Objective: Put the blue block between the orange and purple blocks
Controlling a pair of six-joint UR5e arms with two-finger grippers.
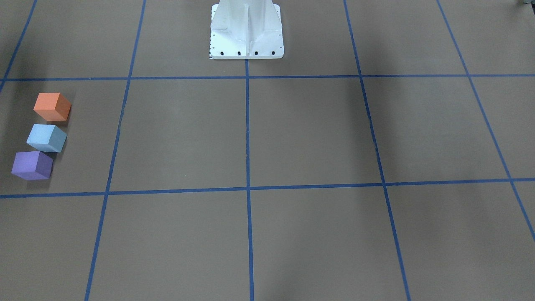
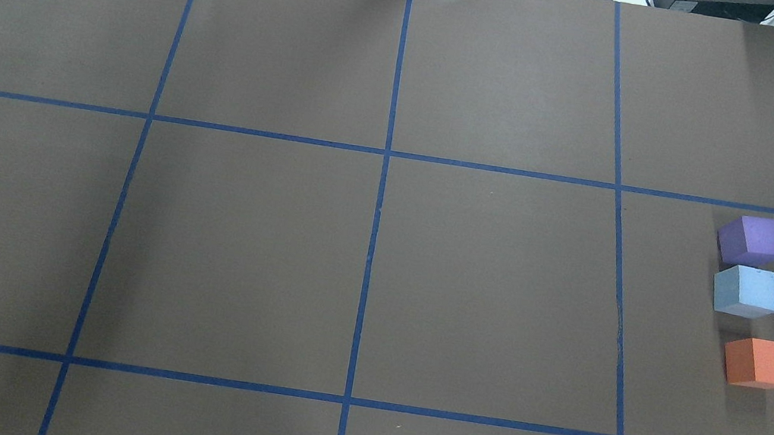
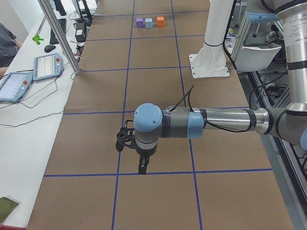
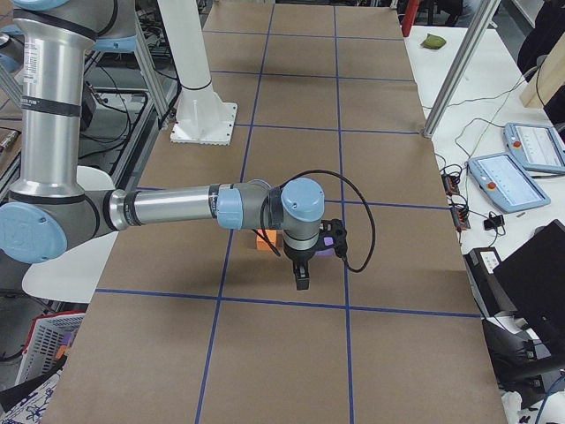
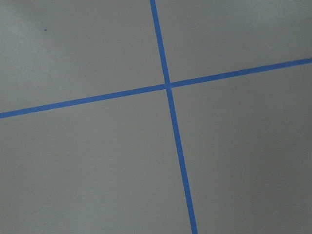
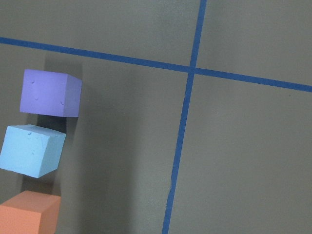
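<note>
The blue block (image 2: 746, 291) sits on the table between the purple block (image 2: 752, 240) and the orange block (image 2: 761, 363), in a short row at the right side of the overhead view. The row also shows in the front view, with blue (image 1: 47, 138), purple (image 1: 32, 165) and orange (image 1: 52, 106), and in the right wrist view, with blue (image 6: 31, 150) in the middle. The blue block is close to the purple one, with a wider gap to the orange. My right gripper (image 4: 303, 284) hangs above the table beside the row. My left gripper (image 3: 142, 171) hangs far from the blocks. I cannot tell whether either is open or shut.
The brown table is marked with a grid of blue tape lines (image 2: 372, 246). The white robot base (image 1: 246, 31) stands at the middle of the robot's edge. Operator tablets (image 3: 14, 85) and cables lie beyond the far table edge.
</note>
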